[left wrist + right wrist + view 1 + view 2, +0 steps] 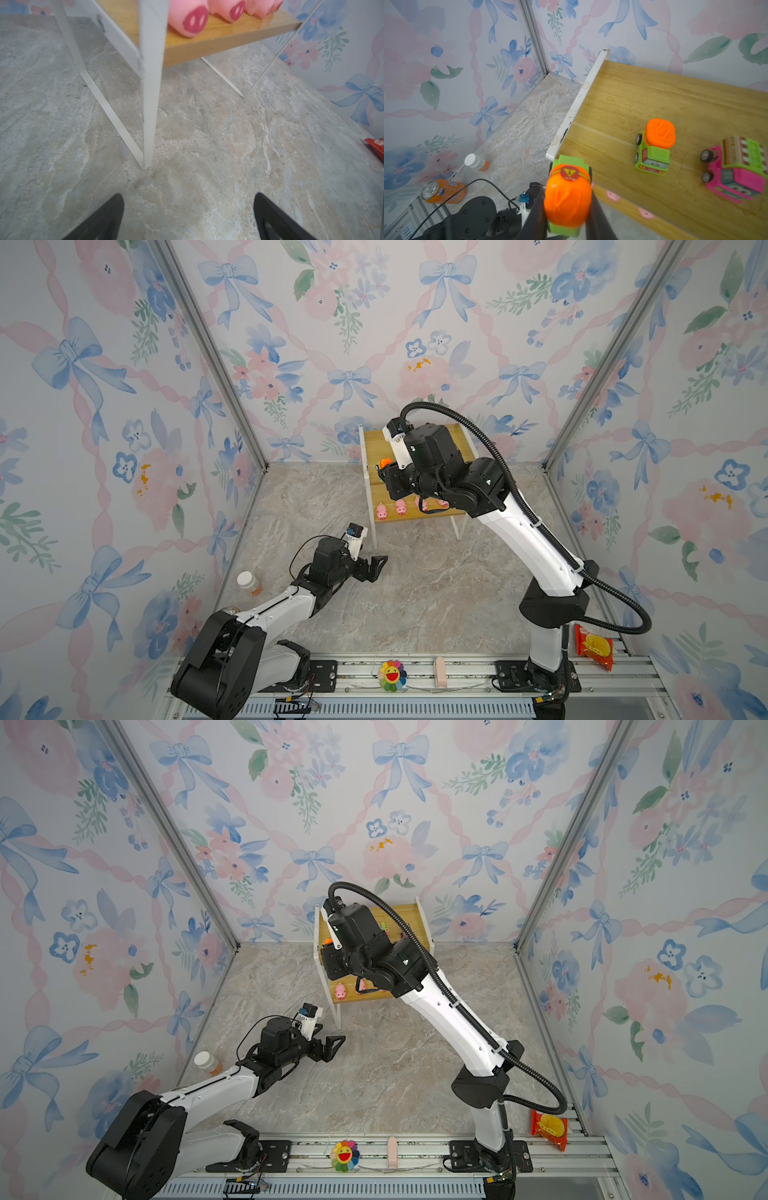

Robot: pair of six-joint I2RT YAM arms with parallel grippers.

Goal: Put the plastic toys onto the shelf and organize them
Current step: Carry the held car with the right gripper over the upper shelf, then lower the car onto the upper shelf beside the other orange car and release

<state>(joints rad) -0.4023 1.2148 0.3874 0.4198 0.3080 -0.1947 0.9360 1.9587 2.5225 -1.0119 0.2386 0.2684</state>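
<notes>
Surface: the floor (415, 593) is flat, with a grey-beige marble pattern.
Room: three walls (332, 323) carry wallpaper of blue bows, pink ribbons and flowers. Metal posts (216, 364) stand in the two far corners, and a metal rail (465, 680) runs along the near edge.
Shelf: the shelf (371, 439) stands on the floor against the far wall. It has two wooden boards in a white frame.
Right gripper: the right gripper (568, 209) has its jaws pinching the held truck (568, 193) by the sides, at the left front corner of the upper board. Whether the wheels touch the wood, I cannot tell.
Upper board: the orange truck (654, 145) and the pink truck (737, 170) stand side by side, apart from each other.
Lower board: four pigs (381, 512) stand in a row near the front edge, snouts to the front.
Left gripper: the left gripper (376, 566) is low over the floor, just before the shelf's front left leg. Its jaws are spread with nothing between them.
Left wall: a bottle (249, 583) stands on the floor, and a can (444, 191) stands upright near it.
Near edge: a plush (392, 674) sits on the rail, and a snack bag (594, 645) lies at the right end.
</notes>
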